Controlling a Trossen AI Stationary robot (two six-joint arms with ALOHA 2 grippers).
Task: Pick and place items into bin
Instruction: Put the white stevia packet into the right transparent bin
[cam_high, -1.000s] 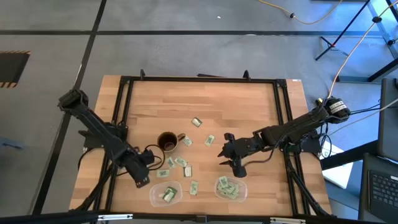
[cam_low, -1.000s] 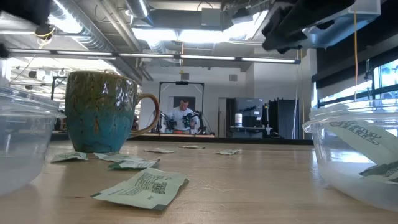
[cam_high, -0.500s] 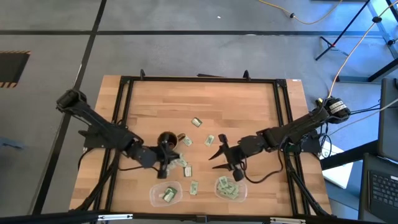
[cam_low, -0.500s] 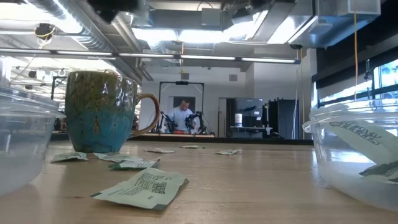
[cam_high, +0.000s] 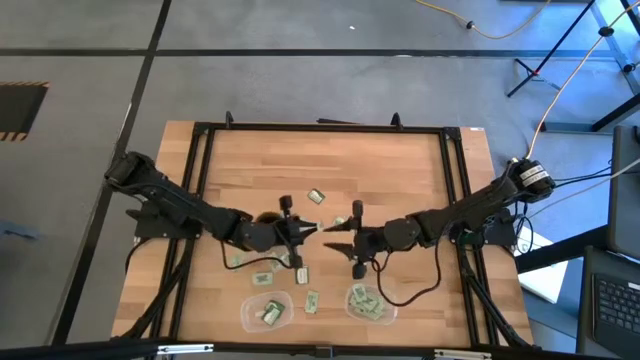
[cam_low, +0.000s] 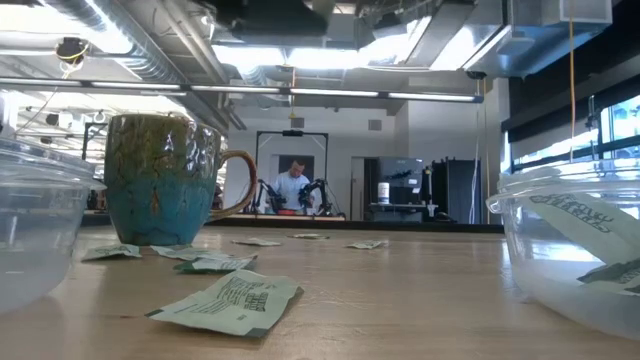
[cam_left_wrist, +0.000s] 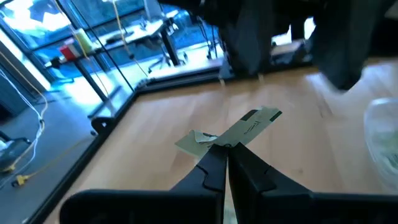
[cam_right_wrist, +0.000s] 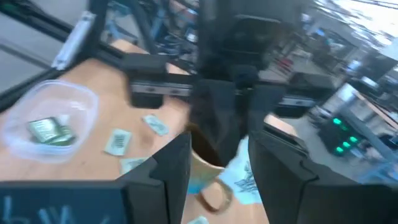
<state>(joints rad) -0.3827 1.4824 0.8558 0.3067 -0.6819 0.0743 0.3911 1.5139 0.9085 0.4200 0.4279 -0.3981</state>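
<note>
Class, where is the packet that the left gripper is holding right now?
In the high view the packet sits pinched in the left gripper above mid-table, between the mug and the right gripper.

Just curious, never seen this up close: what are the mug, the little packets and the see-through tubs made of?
Mug: probably glazed ceramic, glossy with mottled teal-brown colouring.
Packets: likely paper or thin film, printed, flat and slightly curled.
Tubs: clear plastic by the look, since the contents show through.

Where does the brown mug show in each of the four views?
High view: mug left of table centre, partly hidden.
Low view: mug at left, upright, handle pointing right.
Left wrist view: not in it.
Right wrist view: mug seen between that arm's fingers.
Shared landmark: clear bin near it.
</note>
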